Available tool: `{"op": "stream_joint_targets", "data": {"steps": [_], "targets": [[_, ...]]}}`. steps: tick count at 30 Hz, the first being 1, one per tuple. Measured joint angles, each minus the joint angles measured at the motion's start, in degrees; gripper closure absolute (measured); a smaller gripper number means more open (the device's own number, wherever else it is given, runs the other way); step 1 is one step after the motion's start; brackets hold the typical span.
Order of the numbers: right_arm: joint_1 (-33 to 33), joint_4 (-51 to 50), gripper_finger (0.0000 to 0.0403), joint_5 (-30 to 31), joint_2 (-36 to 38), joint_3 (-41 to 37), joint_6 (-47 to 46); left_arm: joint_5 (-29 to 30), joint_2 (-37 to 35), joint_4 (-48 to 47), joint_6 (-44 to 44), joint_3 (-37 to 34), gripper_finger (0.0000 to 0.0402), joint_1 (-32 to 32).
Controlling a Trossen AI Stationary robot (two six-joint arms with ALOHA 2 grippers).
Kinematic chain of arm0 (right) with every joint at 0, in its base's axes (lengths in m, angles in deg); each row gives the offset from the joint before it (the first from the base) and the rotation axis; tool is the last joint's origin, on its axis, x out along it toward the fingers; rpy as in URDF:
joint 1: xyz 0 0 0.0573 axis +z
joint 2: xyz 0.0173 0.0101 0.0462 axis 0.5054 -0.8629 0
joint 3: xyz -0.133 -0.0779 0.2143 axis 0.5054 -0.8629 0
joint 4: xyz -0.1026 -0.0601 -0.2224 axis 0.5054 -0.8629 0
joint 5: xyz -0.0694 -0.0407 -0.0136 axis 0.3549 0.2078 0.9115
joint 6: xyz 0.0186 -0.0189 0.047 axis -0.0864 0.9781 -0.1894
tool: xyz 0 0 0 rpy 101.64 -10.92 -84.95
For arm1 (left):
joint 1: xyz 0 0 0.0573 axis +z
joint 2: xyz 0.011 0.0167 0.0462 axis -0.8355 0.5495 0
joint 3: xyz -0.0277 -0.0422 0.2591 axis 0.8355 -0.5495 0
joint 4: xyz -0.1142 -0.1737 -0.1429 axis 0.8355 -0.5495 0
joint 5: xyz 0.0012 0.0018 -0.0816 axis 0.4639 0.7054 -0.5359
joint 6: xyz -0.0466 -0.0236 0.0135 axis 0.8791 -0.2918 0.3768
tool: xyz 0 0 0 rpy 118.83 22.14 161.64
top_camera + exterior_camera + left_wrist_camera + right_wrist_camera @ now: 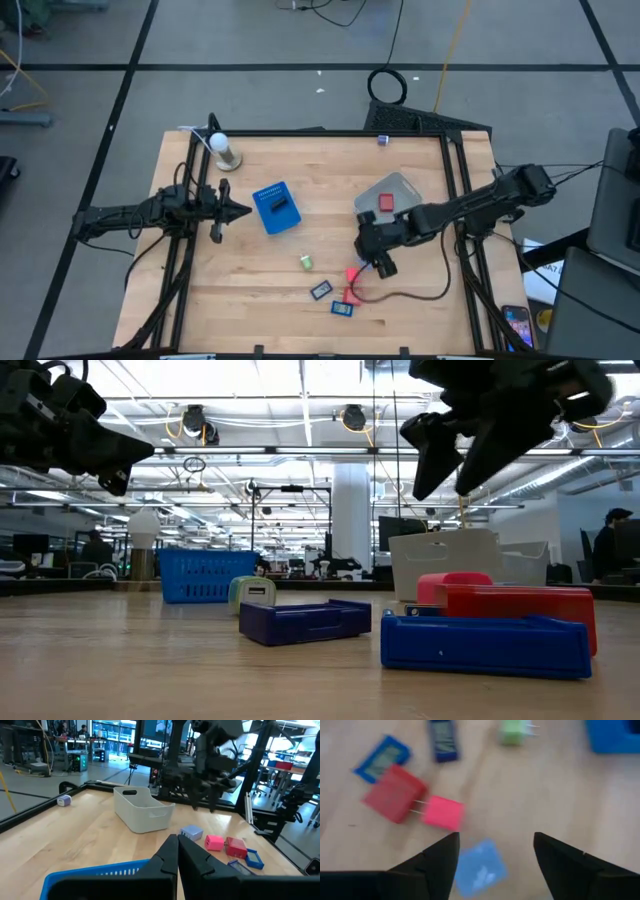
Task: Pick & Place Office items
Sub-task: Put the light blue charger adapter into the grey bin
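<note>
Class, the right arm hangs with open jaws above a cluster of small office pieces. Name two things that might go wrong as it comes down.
1. The light-blue block lies between the right gripper fingertips, but the pink block sits close beside it; one finger may knock it.
2. The pink block and the red block seem to meet at metal prongs, so a nudge could shift both.

two red blocks (394, 793), one light-blue block (480, 866)
</note>
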Motion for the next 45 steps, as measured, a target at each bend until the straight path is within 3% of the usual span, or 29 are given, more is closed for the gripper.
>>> {"op": "stream_joint_targets", "data": {"steps": [8,24,32,38,45], "targets": [[0.9,1.8,0.0106,-0.2,-3.7,0.0,-0.2,0.0,0.0,0.0,1.0,0.0,0.0375,0.0],[1.4,2.2,0.0106,-0.2,-3.7,-0.2,4.9,0.0,0.0,0.0,1.1,0.0,0.0397,0.0],[1.6,-0.7,0.0068,-0.3,-7.7,-0.2,3.6,0.0,0.0,0.0,1.5,0.0,0.0374,0.0],[1.0,-0.8,0.0041,-0.3,-10.6,-0.2,7.6,0.0,0.0,0.0,1.4,0.0,0.0384,0.0],[-0.7,-1.2,0.0042,-0.4,-12.2,-0.2,7.2,0.0,0.0,0.0,1.1,0.0,0.0399,0.0]]}}
